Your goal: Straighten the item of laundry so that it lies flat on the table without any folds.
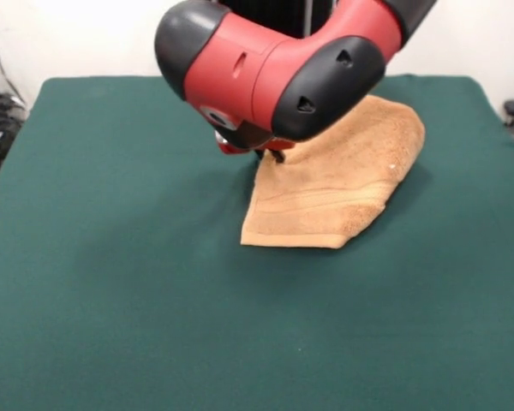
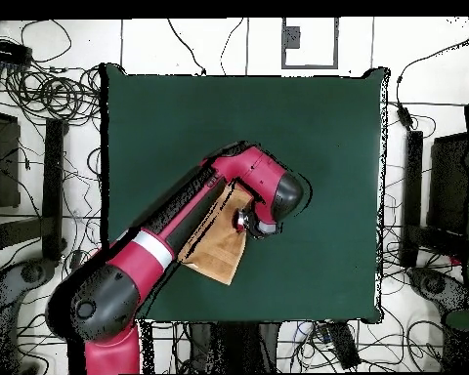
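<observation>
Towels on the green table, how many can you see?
1. A tan towel lies rumpled near the table's middle, partly under the arm; anything beneath the arm would be hidden.

Seen: a large rectangular table (image 1: 111, 282) with a dark green cloth top, smooth and bare over most of its surface. Lying directly on it, a small orange-tan terry towel (image 1: 343, 193), set toward the middle and angled against the table's edges. Not flat: one side folded over into a slanting edge (a woven band stripe running near the nearest hem in the front view). In the overhead view, partly hidden under the arm, a large part still showing.
</observation>
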